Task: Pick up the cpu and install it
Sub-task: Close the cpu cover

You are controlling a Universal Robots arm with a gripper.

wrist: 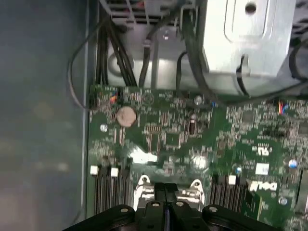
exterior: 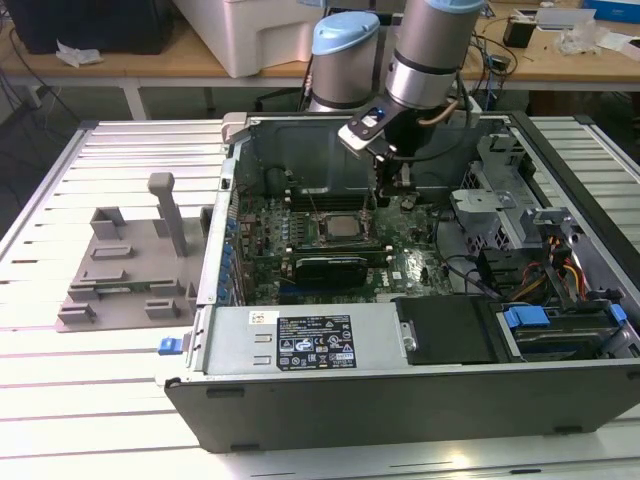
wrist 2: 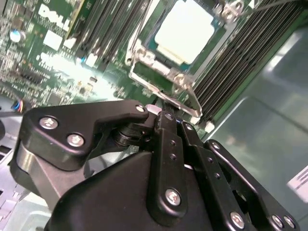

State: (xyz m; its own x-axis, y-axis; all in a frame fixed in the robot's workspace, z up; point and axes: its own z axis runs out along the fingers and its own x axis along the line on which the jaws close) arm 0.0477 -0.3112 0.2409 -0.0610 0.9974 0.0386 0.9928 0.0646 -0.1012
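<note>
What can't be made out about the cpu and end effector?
1. Whether the cpu is fully seated: cropped by the second wrist view's edge, too small in the exterior view.
2. Whether the end effector touches the socket lever: its own body hides the contact in both wrist views.

1. Cpu [wrist 2: 185, 30]: pale silvery metal top, smooth, soft sheen.
2. Gripper [wrist 2: 167, 109]: matt black body, bright metal screws (body metal or plastic, cannot tell).
3. Circuit board [wrist 2: 57, 72]: green, glossy.
4. Computer case [exterior: 400, 400]: grey sheet metal, dull.
5. Fixture plate [exterior: 120, 290]: grey plastic, matt.
</note>
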